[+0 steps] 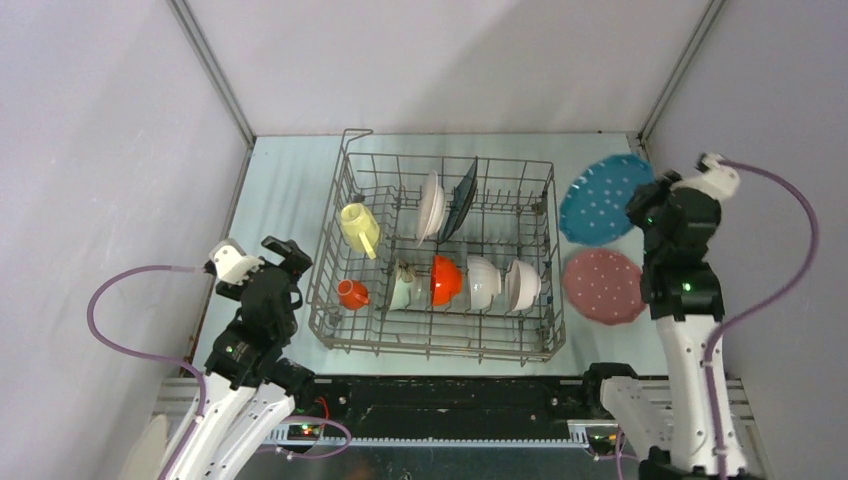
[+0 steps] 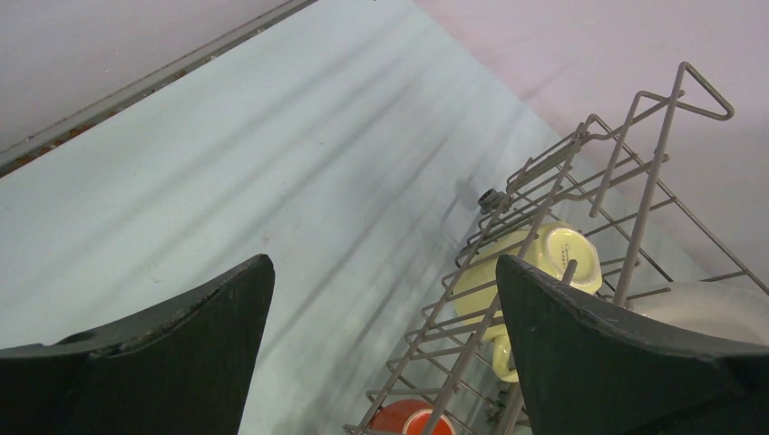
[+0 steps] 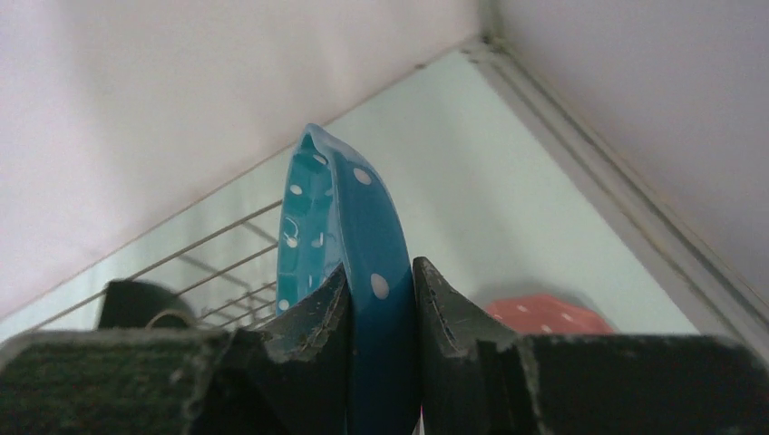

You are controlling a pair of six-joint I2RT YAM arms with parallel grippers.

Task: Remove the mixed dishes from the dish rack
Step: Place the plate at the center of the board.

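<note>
Dish rack (image 1: 440, 343) part-loaded; blue plate (image 1: 600, 200) in R pincer (image 3: 381, 281), pink plate (image 1: 603, 286) beside.

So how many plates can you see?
4. A white plate and a dark plate stand in the rack; a pink spotted plate lies on the table beside it; the right gripper holds a blue spotted plate. More could be hidden.

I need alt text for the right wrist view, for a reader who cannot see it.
The right gripper is shut on the edge of a blue plate with white dots, seen edge-on between its dark fingers. Behind lie the pale table, some wires of the dish rack at left, and a pink dotted plate at right.
</note>
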